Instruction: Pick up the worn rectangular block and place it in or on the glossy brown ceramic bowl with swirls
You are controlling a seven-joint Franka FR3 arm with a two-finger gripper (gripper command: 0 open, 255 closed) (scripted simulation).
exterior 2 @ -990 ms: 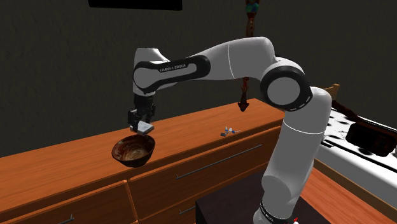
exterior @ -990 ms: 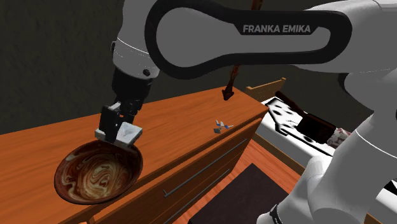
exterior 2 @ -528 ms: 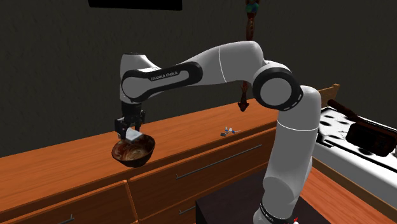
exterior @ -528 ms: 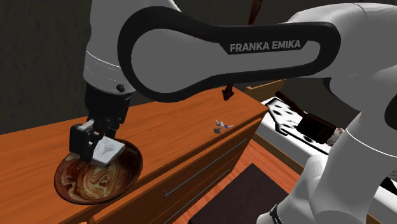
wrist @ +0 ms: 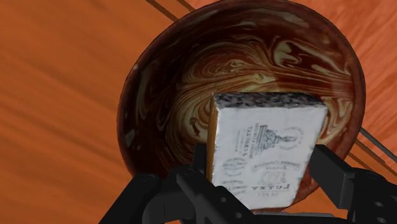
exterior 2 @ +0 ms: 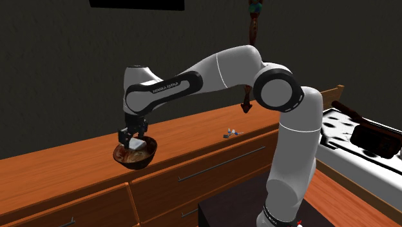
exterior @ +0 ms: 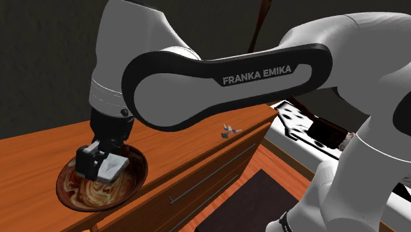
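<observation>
Two black fingers of the claw (wrist: 261, 173) clasp the worn rectangular block (wrist: 267, 137) from either side, its printed grey-white face toward the wrist camera. The block's long axis runs along the fingers, and its speckled far end points into the swirled brown bowl (wrist: 191, 70) directly ahead. At the shoulder view's lower left, the block hangs inside the rim; contact with the basin cannot be judged. Release appears the step in hand. The bowl rests near the front edge of the orange-brown surface (exterior: 178, 125).
</observation>
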